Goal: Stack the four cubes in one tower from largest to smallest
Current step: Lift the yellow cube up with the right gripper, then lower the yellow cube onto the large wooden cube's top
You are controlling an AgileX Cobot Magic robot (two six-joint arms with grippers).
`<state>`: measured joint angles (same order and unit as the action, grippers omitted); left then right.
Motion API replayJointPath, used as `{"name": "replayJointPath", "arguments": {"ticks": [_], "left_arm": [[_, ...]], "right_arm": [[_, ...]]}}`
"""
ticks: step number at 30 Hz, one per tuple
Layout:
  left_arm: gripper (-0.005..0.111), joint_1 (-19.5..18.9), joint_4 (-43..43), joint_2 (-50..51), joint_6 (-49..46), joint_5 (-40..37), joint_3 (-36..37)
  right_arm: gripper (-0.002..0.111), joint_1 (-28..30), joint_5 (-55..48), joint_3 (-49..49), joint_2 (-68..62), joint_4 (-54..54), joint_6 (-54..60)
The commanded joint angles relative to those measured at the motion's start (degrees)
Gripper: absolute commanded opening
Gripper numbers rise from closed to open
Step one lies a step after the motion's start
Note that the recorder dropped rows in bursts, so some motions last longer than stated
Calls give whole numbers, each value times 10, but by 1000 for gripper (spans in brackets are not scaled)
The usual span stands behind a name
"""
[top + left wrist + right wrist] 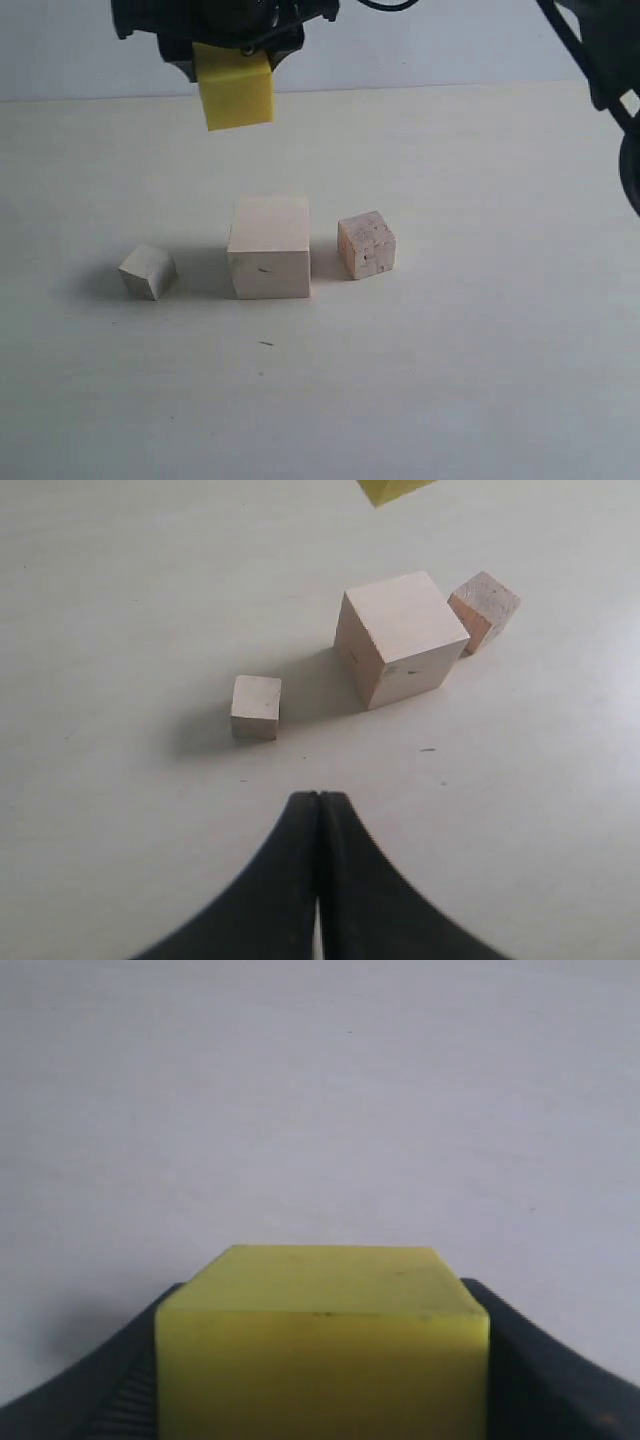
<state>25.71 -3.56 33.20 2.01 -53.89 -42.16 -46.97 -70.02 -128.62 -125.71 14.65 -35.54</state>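
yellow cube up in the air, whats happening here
The right gripper holds the yellow cube in the air above the table. The large pale wood cube sits on the table, with the speckled tan cube to one side and the greyish-white cube to the other, all apart. Nothing is stacked yet. The left gripper is shut and empty.

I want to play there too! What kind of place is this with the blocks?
Probably a robot practice bench, not a playroom: a bare pale tabletop, a plain backdrop behind it, and a black robot gripper holding a bright yellow cube in the air, with a large pale wood cube on the table.
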Motion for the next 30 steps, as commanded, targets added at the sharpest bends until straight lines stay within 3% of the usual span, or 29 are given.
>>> {"name": "replayJointPath", "arguments": {"ticks": [1, 4, 10, 14, 17, 24, 30], "left_arm": [[0, -1, -1, -4, -2, -1, 1], [0, -1, -1, -4, -2, 0, 6], [0, -1, -1, -4, 7, 34, 36], [0, -1, -1, -4, 12, 44, 36], [0, -1, -1, -4, 12, 49, 36], [0, -1, -1, -4, 15, 61, 36], [0, -1, -2, -4, 28, 61, 36]], "right_arm": [[0, -19, 1, -3, 9, 4, 0], [0, -29, 1, -3, 25, -3, -5], [0, -78, 1, 1, 83, 84, 26], [0, -103, 1, 79, 108, 56, 60], [0, -138, 62, 138, 159, 64, 106], [0, -147, 119, 207, 257, 44, 225], [0, -140, 195, 359, 329, 58, 173]]}}
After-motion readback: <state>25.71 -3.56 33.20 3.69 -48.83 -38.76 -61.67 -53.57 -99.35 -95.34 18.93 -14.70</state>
